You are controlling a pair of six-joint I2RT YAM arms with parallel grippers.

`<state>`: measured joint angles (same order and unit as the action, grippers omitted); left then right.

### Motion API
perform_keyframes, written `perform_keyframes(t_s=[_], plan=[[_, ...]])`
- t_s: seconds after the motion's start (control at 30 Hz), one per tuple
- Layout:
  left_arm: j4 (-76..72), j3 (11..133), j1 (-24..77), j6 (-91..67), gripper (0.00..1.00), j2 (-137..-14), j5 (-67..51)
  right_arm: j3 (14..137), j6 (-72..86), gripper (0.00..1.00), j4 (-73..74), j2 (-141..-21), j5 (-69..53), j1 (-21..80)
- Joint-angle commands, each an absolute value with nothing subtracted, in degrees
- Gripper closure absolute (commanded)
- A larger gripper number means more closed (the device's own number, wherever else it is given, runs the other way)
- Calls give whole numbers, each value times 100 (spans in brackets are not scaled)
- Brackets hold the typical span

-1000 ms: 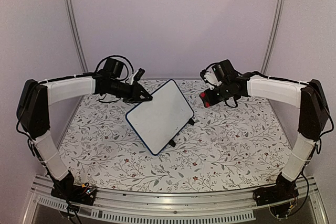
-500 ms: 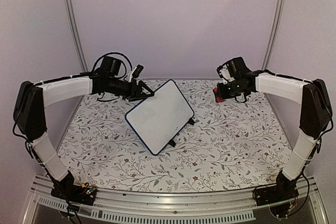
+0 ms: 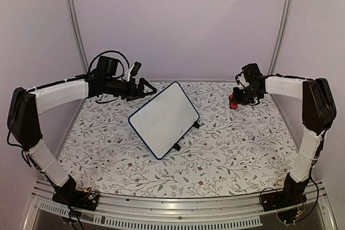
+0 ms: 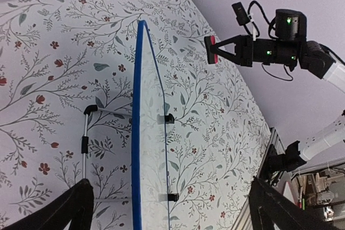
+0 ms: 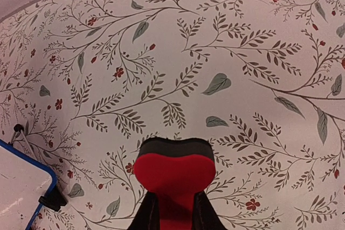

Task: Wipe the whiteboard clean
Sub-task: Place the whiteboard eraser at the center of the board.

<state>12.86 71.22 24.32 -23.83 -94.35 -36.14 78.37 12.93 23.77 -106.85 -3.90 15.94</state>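
Left pincer [image 3: 149, 88] opened, backed off whiteboard [image 3: 161, 118], right pincer [image 3: 235, 100] carried red eraser [image 5: 175, 171] rightward

**Red, white and blue among the sprigs**

My whiteboard [image 3: 163, 118] is plain white inside a dark blue frame. The table cover [image 3: 237, 144] is white, printed with grey-green leafy sprigs and small red flowers. My eraser [image 5: 174, 171] is bright red, dark-banded on top.

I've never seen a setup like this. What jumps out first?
A blank whiteboard stands tilted on its feet mid-table, on a flowery tablecloth. At the far right, the right gripper pinches a red eraser above the cloth. At the far left, the left gripper hangs open, apart from the board.
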Motion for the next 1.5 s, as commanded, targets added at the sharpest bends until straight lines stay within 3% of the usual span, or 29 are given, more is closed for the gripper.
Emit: perform_keyframes(t_s=[0.0,0.3,0.67,0.97,1.17,1.47], plan=[[982,7006,2316,-2446,0,-9198,-3516,7958,1578,84,2356,-10931,-586,1396],[821,6910,2210,-2542,0,-9119,-3516,7989,1745,72,2425,-11466,-835,1228],[785,6891,2187,-2592,0,-9101,-3567,7925,1826,64,2590,-11945,-724,1197],[756,6880,2175,-2599,0,-9079,-3588,7638,1972,51,2277,-11862,-1384,1199],[742,6873,2162,-2610,0,-9097,-3610,7669,2026,44,2419,-11791,-894,1264],[732,6857,2132,-2616,0,-9101,-3590,8059,1790,45,2876,-11282,999,1818]])
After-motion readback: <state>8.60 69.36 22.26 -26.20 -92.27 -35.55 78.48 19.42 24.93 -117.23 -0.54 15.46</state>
